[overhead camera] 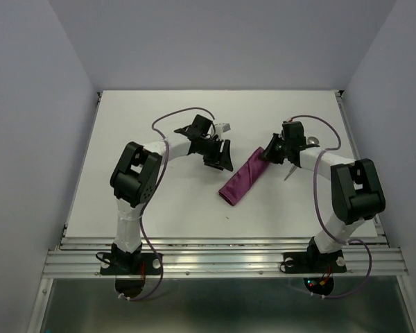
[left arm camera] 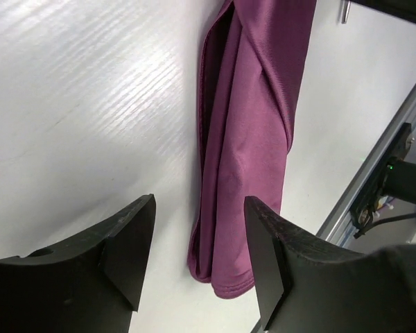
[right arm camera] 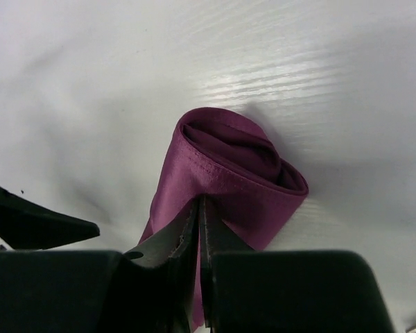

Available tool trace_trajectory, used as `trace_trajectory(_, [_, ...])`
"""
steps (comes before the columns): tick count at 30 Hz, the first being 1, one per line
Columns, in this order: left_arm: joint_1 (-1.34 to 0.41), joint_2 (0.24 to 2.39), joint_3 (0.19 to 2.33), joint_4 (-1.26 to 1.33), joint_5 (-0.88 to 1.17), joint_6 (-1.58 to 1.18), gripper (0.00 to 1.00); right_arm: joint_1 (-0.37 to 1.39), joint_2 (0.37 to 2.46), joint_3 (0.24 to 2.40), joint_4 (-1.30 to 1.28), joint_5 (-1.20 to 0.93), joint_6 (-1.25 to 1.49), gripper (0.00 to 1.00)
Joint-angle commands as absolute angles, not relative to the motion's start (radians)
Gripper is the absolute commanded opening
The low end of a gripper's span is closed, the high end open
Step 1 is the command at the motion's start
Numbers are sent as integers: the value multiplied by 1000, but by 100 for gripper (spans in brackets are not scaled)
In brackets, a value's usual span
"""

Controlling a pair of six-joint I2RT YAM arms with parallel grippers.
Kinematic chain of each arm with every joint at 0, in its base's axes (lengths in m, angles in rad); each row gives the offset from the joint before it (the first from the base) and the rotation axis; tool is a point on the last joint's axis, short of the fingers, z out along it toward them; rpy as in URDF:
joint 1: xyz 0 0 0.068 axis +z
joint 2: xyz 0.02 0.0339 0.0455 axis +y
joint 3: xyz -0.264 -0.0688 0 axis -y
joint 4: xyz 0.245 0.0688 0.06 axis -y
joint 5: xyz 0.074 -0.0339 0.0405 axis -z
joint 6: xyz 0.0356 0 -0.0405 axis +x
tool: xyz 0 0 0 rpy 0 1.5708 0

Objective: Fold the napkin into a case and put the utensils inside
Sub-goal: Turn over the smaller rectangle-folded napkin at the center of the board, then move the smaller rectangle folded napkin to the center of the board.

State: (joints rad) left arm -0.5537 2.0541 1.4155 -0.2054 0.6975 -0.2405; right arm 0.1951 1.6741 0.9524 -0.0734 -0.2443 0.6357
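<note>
The plum-purple napkin [overhead camera: 244,177] lies as a narrow folded case, slanting from upper right to lower left on the white table. My right gripper [overhead camera: 270,153] is at its upper end. In the right wrist view the jaws [right arm camera: 200,207] are shut on the top layer of the napkin [right arm camera: 236,182], beside its open mouth. My left gripper [overhead camera: 220,159] hovers just left of the case. Its fingers [left arm camera: 128,243] stand wide open with nothing between them, to the upper left of the napkin's [left arm camera: 253,132] lower end. A spoon bowl [overhead camera: 311,141] and a thin silver handle [overhead camera: 289,173] show beside the right arm.
The table's [overhead camera: 159,118] near edge meets an aluminium rail [overhead camera: 222,260] carrying both arm bases. Grey walls close in the left, right and back sides. The right arm's base [left arm camera: 392,184] appears beyond the table edge in the left wrist view.
</note>
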Motion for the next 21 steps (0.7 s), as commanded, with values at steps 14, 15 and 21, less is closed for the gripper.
trace_trajectory(14, [-572, 1830, 1227, -180, 698, -241, 0, 261, 1772, 1071, 3, -219, 649, 8])
trace_trajectory(15, [-575, 1829, 1210, -175, 703, -241, 0, 261, 1747, 1066, 2, -207, 647, 8])
trace_trajectory(21, [-592, 1824, 1157, -146, 700, -258, 0, 261, 1689, 1043, -43, -132, 637, 8])
